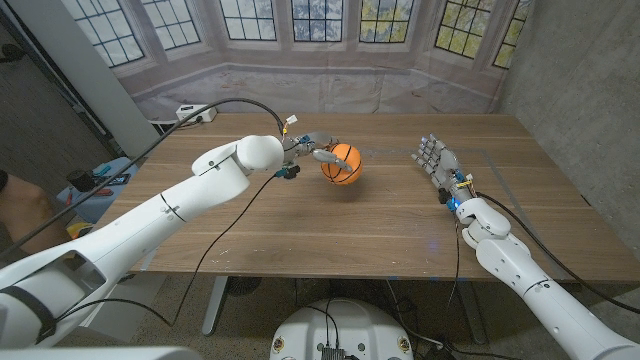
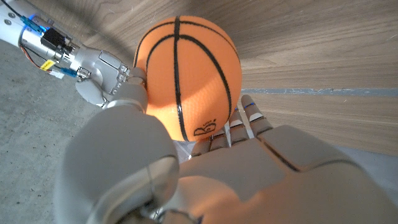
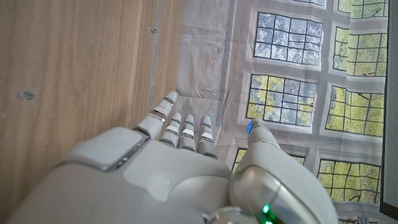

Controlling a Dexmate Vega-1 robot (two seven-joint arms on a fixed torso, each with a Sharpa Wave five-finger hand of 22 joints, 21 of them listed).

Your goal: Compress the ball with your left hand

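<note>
An orange ball (image 1: pixel 341 163) with black basketball lines sits in the fingers of my left hand (image 1: pixel 306 150) over the middle of the wooden table (image 1: pixel 380 225). A shadow lies on the wood just under it. In the left wrist view the ball (image 2: pixel 186 74) fills the space beyond my left hand (image 2: pixel 249 168), with the thumb (image 2: pixel 115 162) on one side and fingers (image 2: pixel 252 121) on the other. My right hand (image 1: pixel 437 158) stands apart at the table's right side with its fingers straight and nothing in it. In the right wrist view its fingers (image 3: pixel 183 130) reach out toward the window backdrop.
A white power strip (image 1: pixel 195 113) lies at the table's back left corner. A black cable (image 1: pixel 215 250) hangs from my left arm across the table's front left. A window backdrop (image 1: pixel 320 40) stands behind the table.
</note>
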